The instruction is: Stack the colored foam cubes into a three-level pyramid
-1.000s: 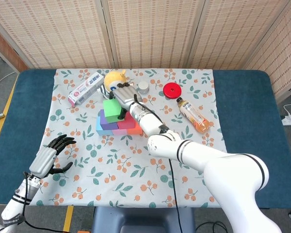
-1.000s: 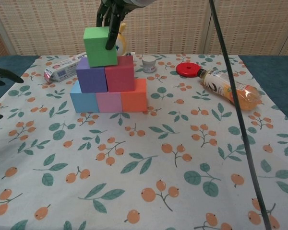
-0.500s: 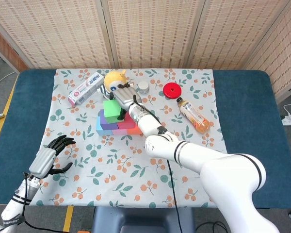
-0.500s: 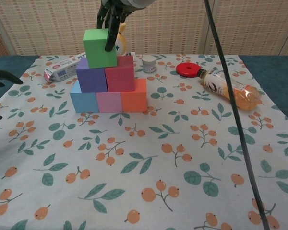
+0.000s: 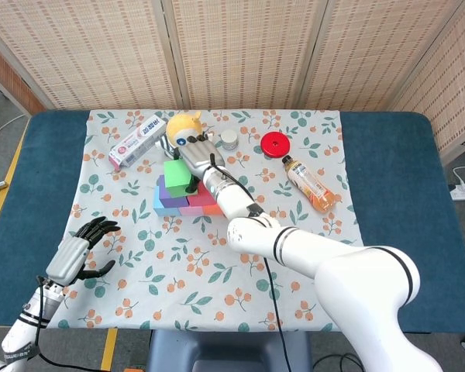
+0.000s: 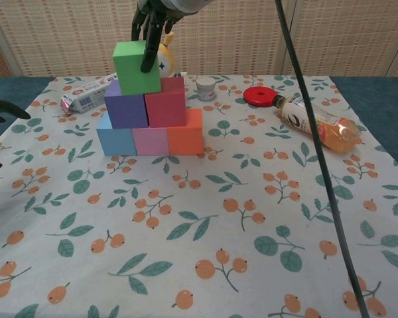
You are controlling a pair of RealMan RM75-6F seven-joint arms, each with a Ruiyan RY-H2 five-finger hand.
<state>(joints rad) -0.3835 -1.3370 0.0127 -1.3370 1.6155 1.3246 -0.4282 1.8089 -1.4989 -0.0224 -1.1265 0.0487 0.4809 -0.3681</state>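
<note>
On top of the purple cube (image 6: 125,110), the green foam cube (image 6: 136,67) has shifted slightly left and sits off the pyramid's centre, with the right robot hand (image 6: 152,21) still gripping its right side from above. The capping needs re-centring over the purple and red cube (image 6: 166,101). The left robot hand (image 5: 79,248) idles empty, fingers spread, above the bench (image 5: 387,178).

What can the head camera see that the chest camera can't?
Only the head view shows the whole left hand, open over the tablecloth, and the right arm's white body. Only the chest view shows the pyramid from the side: three cubes, two cubes, and the green cube on top. Both show the right hand gripping the green cube, plus the orange bottle.
</note>
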